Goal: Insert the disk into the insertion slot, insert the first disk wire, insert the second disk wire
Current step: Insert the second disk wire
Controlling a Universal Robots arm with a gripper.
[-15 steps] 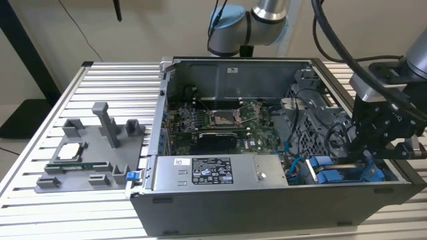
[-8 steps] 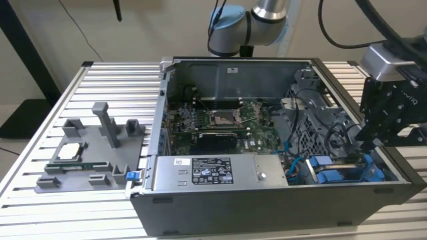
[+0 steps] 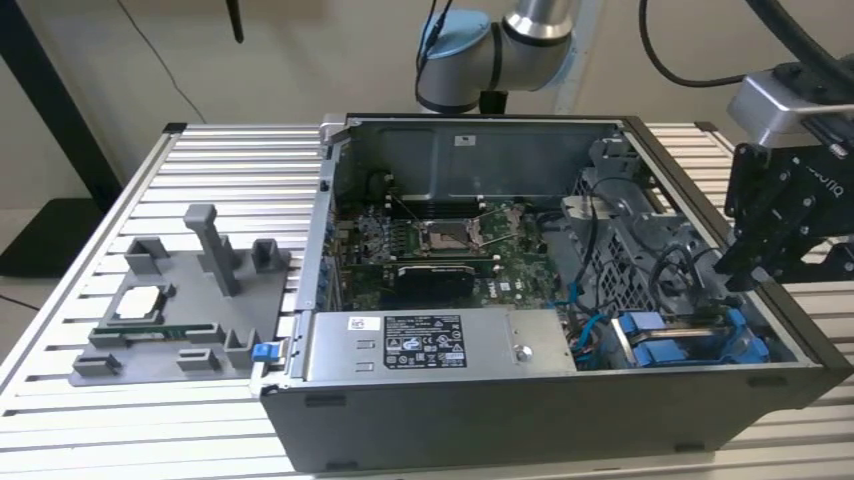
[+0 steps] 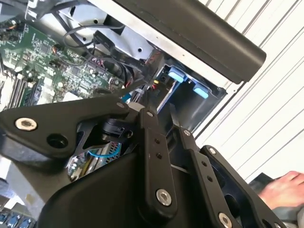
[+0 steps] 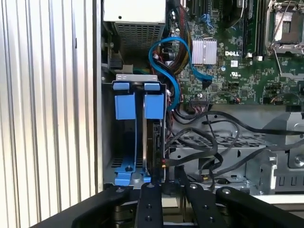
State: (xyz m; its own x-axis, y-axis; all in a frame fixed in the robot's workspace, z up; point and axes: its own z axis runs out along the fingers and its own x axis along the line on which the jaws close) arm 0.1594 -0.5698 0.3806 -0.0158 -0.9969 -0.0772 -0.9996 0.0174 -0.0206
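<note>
Slatted aluminium tabletop (image 3: 134, 430) carried open computer case (image 3: 534, 420). Insertion slot (image 5: 135, 78) sat in case corner. Disk (image 5: 156, 142) stood on edge inside it, beside blue tabs (image 5: 126, 105). Gripper (image 5: 169, 183) hovered just over slot, fingers (image 4: 152, 142) narrowly parted. Exterior view showed grey fixture tray (image 3: 187, 320) beside case. Second wrist view caught person's hand (image 4: 285, 187). First wrist view showed blue cable (image 5: 166, 57) looping over motherboard (image 5: 237, 71).

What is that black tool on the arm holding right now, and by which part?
Nothing is held. The tool is open and empty, poised near the insertion slot.
</note>
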